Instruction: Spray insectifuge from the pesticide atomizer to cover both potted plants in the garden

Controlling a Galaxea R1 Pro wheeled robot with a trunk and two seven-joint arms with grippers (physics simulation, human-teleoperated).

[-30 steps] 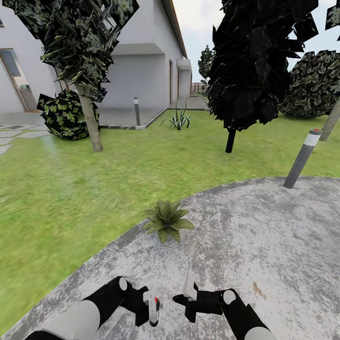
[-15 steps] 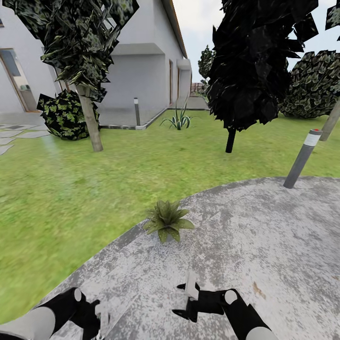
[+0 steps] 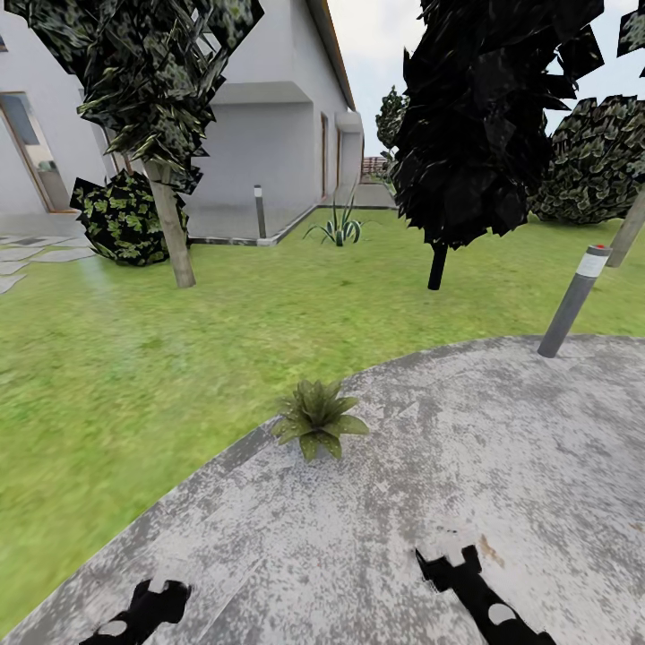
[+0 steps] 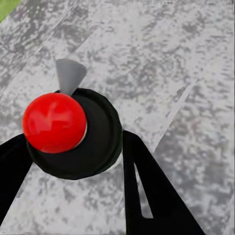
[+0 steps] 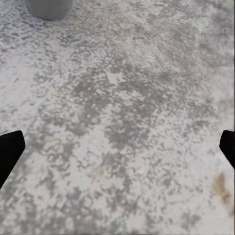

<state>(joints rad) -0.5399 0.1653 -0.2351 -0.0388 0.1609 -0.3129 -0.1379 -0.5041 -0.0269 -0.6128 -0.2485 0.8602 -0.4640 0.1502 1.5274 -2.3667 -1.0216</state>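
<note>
I have the pesticide atomizer (image 4: 73, 134) gripped in the left gripper (image 4: 73, 161), both arms low over the grey patio (image 3: 466, 448).

From the left wrist camera I look straight down on the atomizer's red top and grey nozzle, with a black finger (image 4: 147, 191) pressed against each side of its dark body, so that gripper is closed on it. In the head view the left gripper (image 3: 157, 598) sits at the bottom edge, and I can't make out the bottle there. My right gripper (image 3: 448, 564) is spread wide and holds nothing: the right wrist camera shows one fingertip (image 5: 10, 149) at each side, bare paving between them and a grey pot (image 5: 49, 7) ahead. One potted plant (image 3: 318, 417) stands at the patio's rim beside the lawn (image 3: 179, 340), ahead of and between both grippers, well apart from the atomizer.
</note>
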